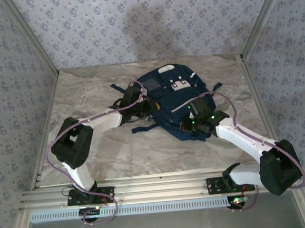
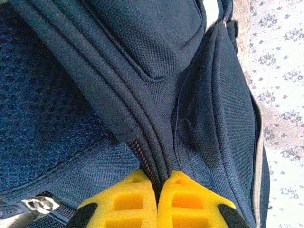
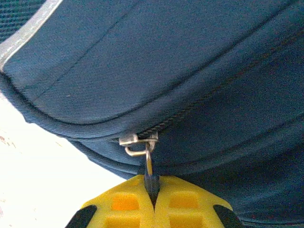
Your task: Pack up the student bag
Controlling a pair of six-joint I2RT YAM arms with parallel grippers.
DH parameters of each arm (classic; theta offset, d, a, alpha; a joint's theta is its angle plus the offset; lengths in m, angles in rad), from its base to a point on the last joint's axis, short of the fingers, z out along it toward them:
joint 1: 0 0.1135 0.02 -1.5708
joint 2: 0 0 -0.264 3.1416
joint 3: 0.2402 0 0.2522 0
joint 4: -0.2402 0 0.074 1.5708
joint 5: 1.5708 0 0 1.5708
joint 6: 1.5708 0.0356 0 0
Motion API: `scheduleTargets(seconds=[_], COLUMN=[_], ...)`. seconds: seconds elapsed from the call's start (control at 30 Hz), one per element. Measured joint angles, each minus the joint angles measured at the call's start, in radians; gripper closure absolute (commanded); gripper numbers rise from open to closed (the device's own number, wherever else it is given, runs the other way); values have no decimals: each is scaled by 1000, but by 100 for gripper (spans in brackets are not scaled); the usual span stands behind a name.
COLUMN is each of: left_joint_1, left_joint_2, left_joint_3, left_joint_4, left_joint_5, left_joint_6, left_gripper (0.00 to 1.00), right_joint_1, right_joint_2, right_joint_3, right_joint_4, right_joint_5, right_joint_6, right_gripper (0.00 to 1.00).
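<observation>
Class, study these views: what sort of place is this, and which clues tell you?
Probably a robot test booth: patterned wall panels enclose a marble-look table, and two arms are bolted to a metal rail.

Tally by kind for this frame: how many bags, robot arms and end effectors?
Bags: 1, the navy-blue fabric backpack with white trim
Robot arms, white and black: 2, left arm and right arm
Yellow-fingered end effectors: 2, left end effector and right end effector, both shut on the backpack
Total: 5
</observation>
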Motion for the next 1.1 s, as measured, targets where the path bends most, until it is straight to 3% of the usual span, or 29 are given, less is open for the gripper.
scheduleTargets(seconds=[0.4, 0.63, 0.77, 0.87, 1.1], left_joint_1=[51, 116, 179, 222, 245], left_joint_2=[-2, 2, 33, 34, -62], left_joint_3=[14, 56, 124, 162, 170], left_joint_4=[-93, -161, -214, -242, -374], left_joint_5=[64, 73, 42, -10, -90], left_joint_6=[105, 148, 174, 180, 186], left_gripper=[100, 100, 64, 48, 36], right_joint_1=[-197, -142, -23, 57, 157], right_joint_2=[-20, 3, 68, 125, 303], right_joint_3=[39, 54, 66, 79, 162], right_joint_4=[-121, -78, 22, 103, 292], right_joint_5=[-37, -123, -160, -185, -231], right_joint_6=[-263, -224, -139, -66, 43], right_gripper=[100, 100, 100, 100, 100])
